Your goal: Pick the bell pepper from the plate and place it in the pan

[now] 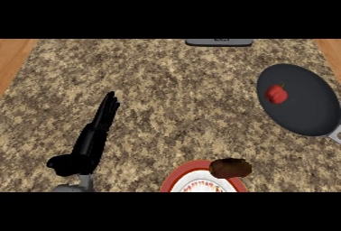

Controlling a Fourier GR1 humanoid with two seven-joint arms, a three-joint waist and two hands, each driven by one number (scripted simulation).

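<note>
Head view of a granite-patterned counter [166,99] with wooden strips along its left and right edges. The red bell pepper [277,94] lies inside the dark round pan [313,113] at the right side of the counter, left of the pan's centre; the pan's pale handle [335,134] leaves the view at the lower right. At the lower edge, a red-rimmed plate [174,177] with a white centre is only partly in view. A dark brown, rounded object [231,167] sits on the plate's upper right rim; what it is cannot be told. The left hand [90,144] shows at the lower left on its grey forearm, fingers [106,110] straight and extended up the counter, thumb out to the left, holding nothing and well apart from both plate and pan. The right hand does not show. A grey flat object [218,42] lies at the counter's far edge, cut off by the view.
</note>
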